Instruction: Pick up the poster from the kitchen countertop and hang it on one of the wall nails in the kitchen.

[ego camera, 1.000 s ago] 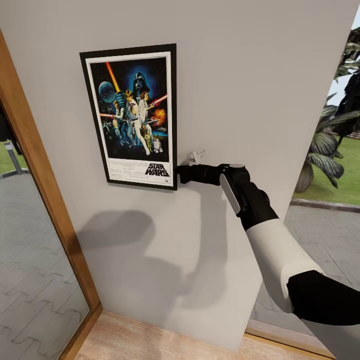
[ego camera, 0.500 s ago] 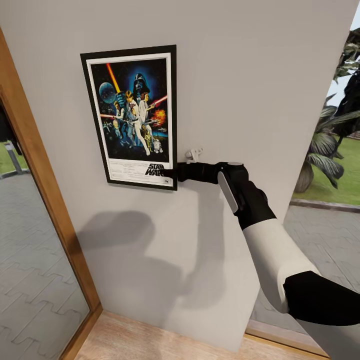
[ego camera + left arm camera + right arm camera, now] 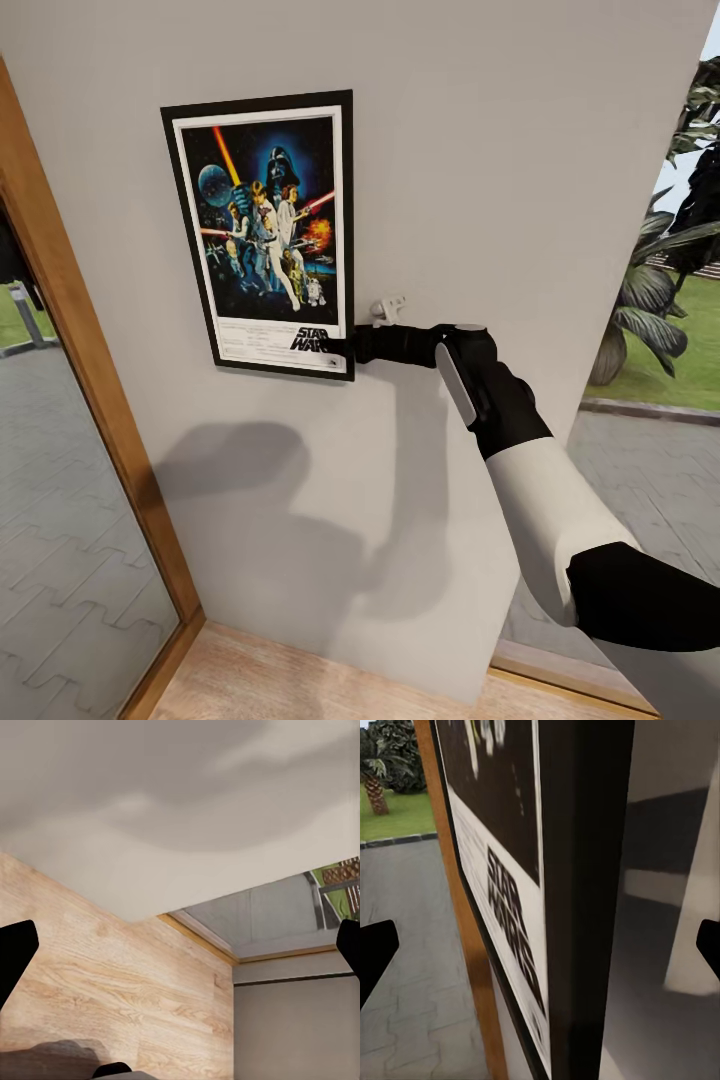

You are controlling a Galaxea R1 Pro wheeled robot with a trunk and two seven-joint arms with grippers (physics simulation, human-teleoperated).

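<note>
The poster (image 3: 266,232) has a matt black frame and smooth printed paper. The wall (image 3: 520,160) looks plain, matt grey. The floor (image 3: 112,982) is grained pale wood.

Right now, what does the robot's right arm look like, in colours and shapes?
The right arm has a white, rounded forearm shell between black sections: a black cuff towards the wrist with a pale grey strip along it, and a black part nearer the body. The right end effector is black; a small white fitting sits on the wrist.

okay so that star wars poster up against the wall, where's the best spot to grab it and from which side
Probably its lower right frame edge, coming in from the right. The poster lies flat against the wall, so only its thin edge offers grip; the right gripper fingers already straddle that corner.
</note>
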